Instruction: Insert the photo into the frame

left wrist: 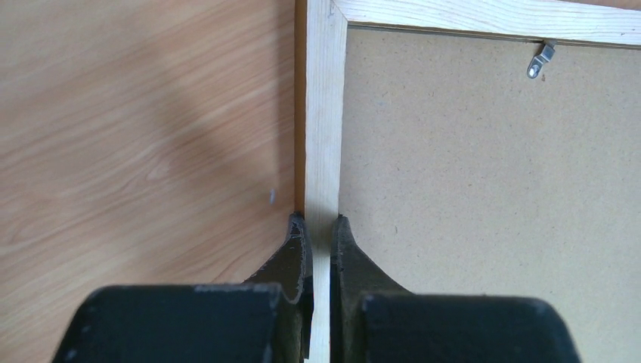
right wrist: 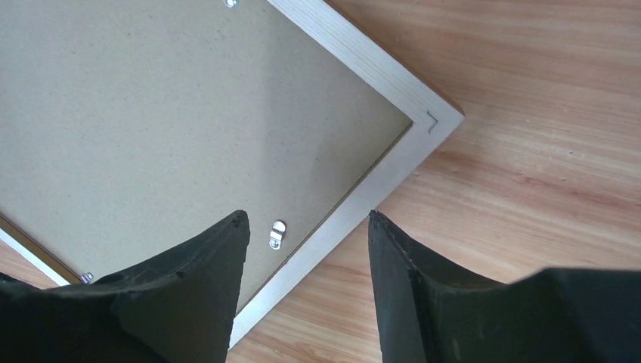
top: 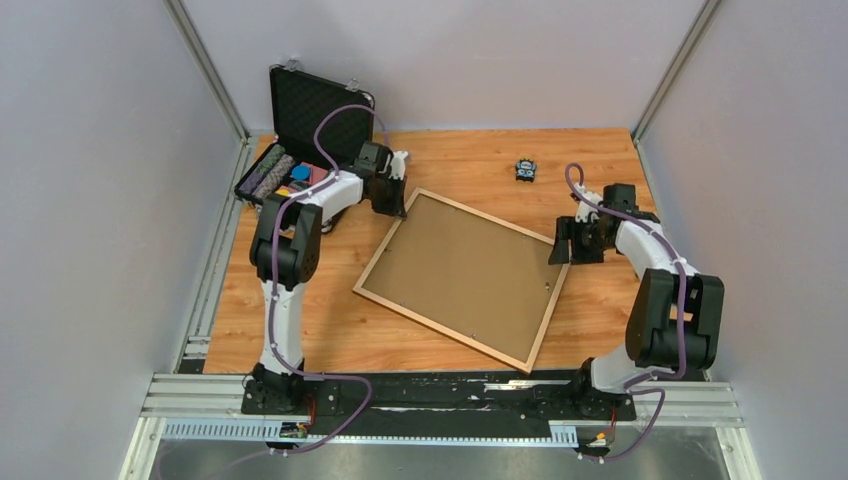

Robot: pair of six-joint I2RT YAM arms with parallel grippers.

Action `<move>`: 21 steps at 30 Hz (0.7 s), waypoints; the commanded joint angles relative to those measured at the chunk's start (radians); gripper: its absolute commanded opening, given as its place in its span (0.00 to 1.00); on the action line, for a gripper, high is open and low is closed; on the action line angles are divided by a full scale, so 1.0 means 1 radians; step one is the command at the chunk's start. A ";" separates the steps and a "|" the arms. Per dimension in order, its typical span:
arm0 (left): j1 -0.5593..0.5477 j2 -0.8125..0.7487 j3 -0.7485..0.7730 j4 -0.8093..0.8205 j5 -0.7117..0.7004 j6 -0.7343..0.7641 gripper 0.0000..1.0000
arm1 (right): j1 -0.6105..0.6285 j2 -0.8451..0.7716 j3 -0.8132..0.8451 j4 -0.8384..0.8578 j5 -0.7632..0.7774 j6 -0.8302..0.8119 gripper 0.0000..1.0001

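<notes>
The frame (top: 441, 330) is laid flat on the wooden counter (top: 300, 320), about in the middle. It is turned a bit, so 1 corner is pointed at the far edge and 1 at the near edge. Its back is turned up, and a brown board (top: 462, 270) is seen inside the thin, light wood. Small metal clips (right wrist: 277, 234) are seen at the rim of the board.

The left gripper (left wrist: 320, 223) is clamped on the frame, on the side by the far corner. The thin wood is pinched between the 2 black fingers (left wrist: 298, 249). 1 finger is pressed on the outer side, by the counter, and the other on the inner side, by the board.

The right gripper (right wrist: 307, 219) is held over the frame's side near the corner that is pointed at the right edge of the counter. Its 2 fingers are held apart and nothing is held in them. 1 finger is seen over the board and the other over the bare counter, with the wood between them. If the frame is touched by it cannot be told.

A black case (top: 310, 110) is stood open at the far left corner of the counter. A small dark thing (top: 526, 170) is seen near the far edge.
</notes>
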 commanded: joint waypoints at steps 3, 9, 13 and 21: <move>0.075 -0.089 -0.176 0.008 -0.011 -0.093 0.00 | 0.000 0.040 0.012 0.031 -0.033 0.046 0.58; 0.097 -0.147 -0.336 0.054 0.003 -0.117 0.00 | 0.001 0.111 0.050 0.027 -0.099 0.097 0.58; 0.101 -0.167 -0.382 0.071 0.017 -0.133 0.00 | 0.000 0.162 0.071 0.026 -0.120 0.102 0.58; 0.103 -0.168 -0.416 0.065 0.078 -0.158 0.00 | 0.001 0.270 0.143 0.023 -0.182 0.113 0.58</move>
